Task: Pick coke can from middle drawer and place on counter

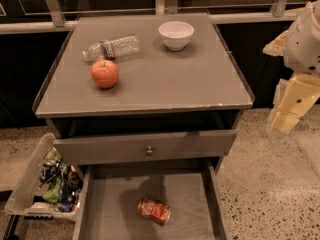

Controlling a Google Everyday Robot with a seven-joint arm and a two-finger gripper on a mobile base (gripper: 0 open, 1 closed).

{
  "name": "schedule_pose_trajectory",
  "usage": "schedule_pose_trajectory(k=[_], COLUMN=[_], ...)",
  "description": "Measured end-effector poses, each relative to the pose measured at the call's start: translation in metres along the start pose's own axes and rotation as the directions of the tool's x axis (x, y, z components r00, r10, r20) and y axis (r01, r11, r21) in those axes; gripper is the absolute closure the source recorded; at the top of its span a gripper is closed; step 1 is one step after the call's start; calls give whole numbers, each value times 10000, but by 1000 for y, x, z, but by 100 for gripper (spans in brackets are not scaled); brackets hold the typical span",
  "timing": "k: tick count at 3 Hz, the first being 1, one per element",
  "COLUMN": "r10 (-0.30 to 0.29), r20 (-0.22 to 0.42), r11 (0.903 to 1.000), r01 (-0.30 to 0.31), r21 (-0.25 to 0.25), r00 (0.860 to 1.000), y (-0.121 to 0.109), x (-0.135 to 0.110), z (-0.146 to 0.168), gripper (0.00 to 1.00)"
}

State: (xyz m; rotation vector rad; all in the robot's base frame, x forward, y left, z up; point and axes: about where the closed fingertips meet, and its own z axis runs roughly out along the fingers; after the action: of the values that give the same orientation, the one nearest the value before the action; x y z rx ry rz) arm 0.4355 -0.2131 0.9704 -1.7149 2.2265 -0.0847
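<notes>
The coke can (154,211) lies on its side on the floor of the open middle drawer (112,214), near the drawer's centre. The counter (165,79) is the grey cabinet top above it. My gripper (291,106) hangs at the right edge of the view, beside the cabinet's right side and well above counter height. It is well away from the can and holds nothing that I can see.
On the counter are a red apple (105,73), a plastic water bottle (111,47) lying down, and a white bowl (176,34). A shut drawer front with a round knob (148,150) sits above the open drawer. A clear bin of snack packets (47,181) stands at the lower left.
</notes>
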Motion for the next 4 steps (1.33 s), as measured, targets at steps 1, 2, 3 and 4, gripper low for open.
schedule_pose_trajectory(k=[1, 2, 3, 4], r10=[-179, -164, 117, 114], r20=[463, 1025, 1251, 1252], r11=[9996, 9984, 9965, 9966], r01=[189, 218, -13, -9], r21=[-227, -525, -833, -830], r00=[9988, 9946, 9921, 9921], y=[20, 49, 73, 73], x=[-5, 2, 12, 12], z=[24, 67, 101, 101], gripper=[0, 0, 0, 0])
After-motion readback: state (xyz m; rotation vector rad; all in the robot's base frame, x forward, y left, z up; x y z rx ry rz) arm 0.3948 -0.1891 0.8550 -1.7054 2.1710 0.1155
